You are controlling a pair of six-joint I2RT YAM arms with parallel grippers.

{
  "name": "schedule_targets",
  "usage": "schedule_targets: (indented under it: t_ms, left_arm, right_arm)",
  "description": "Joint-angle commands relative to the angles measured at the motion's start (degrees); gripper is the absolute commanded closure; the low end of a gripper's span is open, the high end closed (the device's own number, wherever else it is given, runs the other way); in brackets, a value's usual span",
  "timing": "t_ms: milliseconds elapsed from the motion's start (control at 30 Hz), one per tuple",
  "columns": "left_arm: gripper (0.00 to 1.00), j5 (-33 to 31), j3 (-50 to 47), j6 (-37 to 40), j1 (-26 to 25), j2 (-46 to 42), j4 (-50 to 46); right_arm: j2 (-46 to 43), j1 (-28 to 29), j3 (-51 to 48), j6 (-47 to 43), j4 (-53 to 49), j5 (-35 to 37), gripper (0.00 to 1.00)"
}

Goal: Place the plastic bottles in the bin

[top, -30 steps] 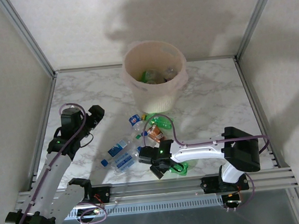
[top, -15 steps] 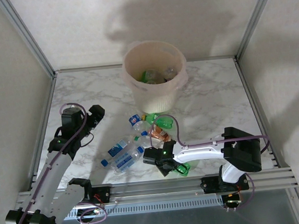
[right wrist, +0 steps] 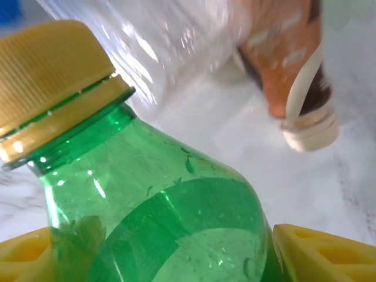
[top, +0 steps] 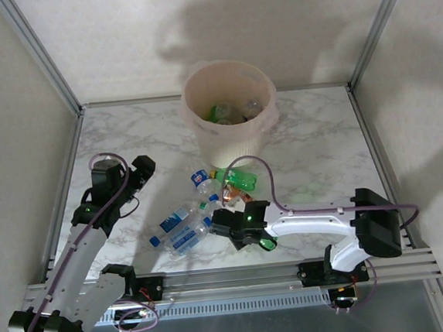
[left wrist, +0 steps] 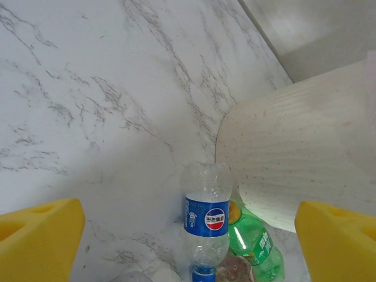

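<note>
Right gripper (right wrist: 176, 258) just clamping onto green yellow-capped bottle (right wrist: 158, 176), lower centre overhead; bin (top: 231, 138) run likely next. Left gripper (left wrist: 188, 238) hanging open.

White marble-patterned tabletop (top: 321, 149) enclosed by pale walls (top: 101, 37) and aluminium posts (top: 37, 50)

Clear bottle (left wrist: 205, 182) with blue label bears Pepsi globe logo.
</note>
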Motion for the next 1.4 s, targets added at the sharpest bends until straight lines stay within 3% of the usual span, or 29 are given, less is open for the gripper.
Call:
schedule_targets:
  t_ms: [0,300,533,733,1033,1133,1367]
  left_arm:
    - [0.07,0.3,-0.7,-0.7,-0.4,-0.1,1.5]
    - [0.07,1.7,0.0,-1.5,-0.4,0.1,3.3]
    - [0.08,2.0,0.2,-2.7,-1.9,1.1,5.6]
    - [0.08,0.9,1.9,-1.7,-2.6,1.0,4.2]
    - [0.08,0.8,1.6,-1.5,-4.0,0.0,4.8]
    - [0.08,0.3,1.9,-0.9,-5.5,0.1,4.9]
    - [0.08,-2.4,2.7,1.5,-8.4,0.2,2.9]
  right_arm:
    - [-3.0,-0.4,5.3,1.3,-4.3,5.9,0.46]
    - [-9.5,-5.5,16.9,-4.1,-1.2,10.6,0.48]
    - [-10.0,-18.7,29.5,-12.1,11.0,10.0,0.49]
    - [-0.7,-29.0,48.2,-16.2,14.3,2.7,0.48]
    - [18.9,-40.2,76.6,-15.9,4.0,-2.9,0.47]
    - [22.1,-43.3,77.1,-14.4,2.6,-5.2,0.48]
    - [22.6,-45.6,68.0,-14.9,6.5,-6.6,0.45]
